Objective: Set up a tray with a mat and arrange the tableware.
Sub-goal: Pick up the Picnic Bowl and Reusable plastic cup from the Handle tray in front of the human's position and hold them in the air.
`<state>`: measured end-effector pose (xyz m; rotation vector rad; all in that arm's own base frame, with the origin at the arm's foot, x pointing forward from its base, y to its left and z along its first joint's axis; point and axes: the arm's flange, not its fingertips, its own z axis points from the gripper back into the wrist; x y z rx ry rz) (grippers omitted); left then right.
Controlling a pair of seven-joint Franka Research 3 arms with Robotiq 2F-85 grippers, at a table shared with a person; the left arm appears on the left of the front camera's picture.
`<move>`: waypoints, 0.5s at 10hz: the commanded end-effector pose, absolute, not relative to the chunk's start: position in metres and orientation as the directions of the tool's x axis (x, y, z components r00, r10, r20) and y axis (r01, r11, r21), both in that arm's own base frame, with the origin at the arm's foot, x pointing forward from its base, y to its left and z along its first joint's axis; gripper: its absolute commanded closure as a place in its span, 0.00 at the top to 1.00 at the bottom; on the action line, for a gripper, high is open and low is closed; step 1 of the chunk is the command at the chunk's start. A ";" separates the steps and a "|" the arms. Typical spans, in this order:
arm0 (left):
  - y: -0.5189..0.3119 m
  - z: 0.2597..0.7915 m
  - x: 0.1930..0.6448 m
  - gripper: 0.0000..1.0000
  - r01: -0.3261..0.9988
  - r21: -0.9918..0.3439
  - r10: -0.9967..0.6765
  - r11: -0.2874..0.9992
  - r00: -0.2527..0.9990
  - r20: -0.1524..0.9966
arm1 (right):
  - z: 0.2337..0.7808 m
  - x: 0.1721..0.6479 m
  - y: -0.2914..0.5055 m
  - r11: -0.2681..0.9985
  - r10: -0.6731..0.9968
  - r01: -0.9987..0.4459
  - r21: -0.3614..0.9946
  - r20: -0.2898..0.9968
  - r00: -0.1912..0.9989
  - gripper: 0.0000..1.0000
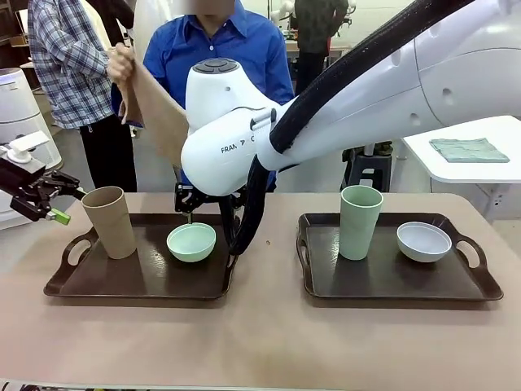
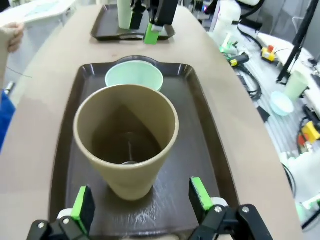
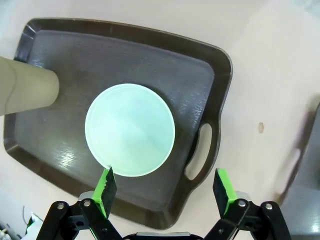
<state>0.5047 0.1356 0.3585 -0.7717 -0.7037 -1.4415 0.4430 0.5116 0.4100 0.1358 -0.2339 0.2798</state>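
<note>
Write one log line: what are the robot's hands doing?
left hand: open, facing tan cup | right hand: open, above mint bowl | right tray: pale green cup, white bowl | person: holding mat

Bright, even light from above fills every view. Shadows beneath the tan cup [image 1: 109, 221] are faint and soft-edged. Pale glare streaks the floor of the dark tray [image 3: 150, 55]. Both wrist views bow outward at their edges, and far corners go soft.

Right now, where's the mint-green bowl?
In the front view, the mint-green bowl sits on the left tray, right of the tan cup, under the right gripper.
</note>
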 end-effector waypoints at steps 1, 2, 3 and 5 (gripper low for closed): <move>0.111 0.340 0.503 1.00 1.000 0.010 -0.579 -0.021 -0.020 0.815 | 0.394 0.444 0.516 0.961 0.231 -0.263 0.082 0.281 0.932 1.00; 0.102 0.334 0.504 1.00 1.000 0.007 -0.570 -0.029 -0.022 0.821 | 0.386 0.444 0.517 0.960 0.238 -0.269 0.078 0.278 0.931 1.00; 0.099 0.332 0.506 1.00 0.999 -0.007 -0.563 -0.042 -0.018 0.826 | 0.379 0.444 0.518 0.960 0.236 -0.267 0.084 0.273 0.933 1.00; 0.096 0.331 0.507 1.00 0.999 0.002 -0.557 -0.044 -0.026 0.830 | 0.368 0.447 0.518 0.957 0.238 -0.273 0.093 0.282 0.929 1.00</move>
